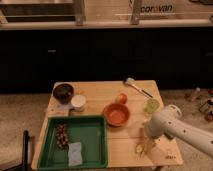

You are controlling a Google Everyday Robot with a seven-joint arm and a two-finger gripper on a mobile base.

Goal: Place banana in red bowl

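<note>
One green tray (97, 145) anchors the table (100, 91): beyond it, two bowls, the red bowl (116, 114) and a dark bowl (63, 92), one white cup (78, 102), one orange fruit (121, 98); to its right, one banana (138, 149), one gripper (146, 144).

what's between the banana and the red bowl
Nothing: in the camera view only bare table runs from the banana to the red bowl. The gripper hangs right at the banana.
</note>
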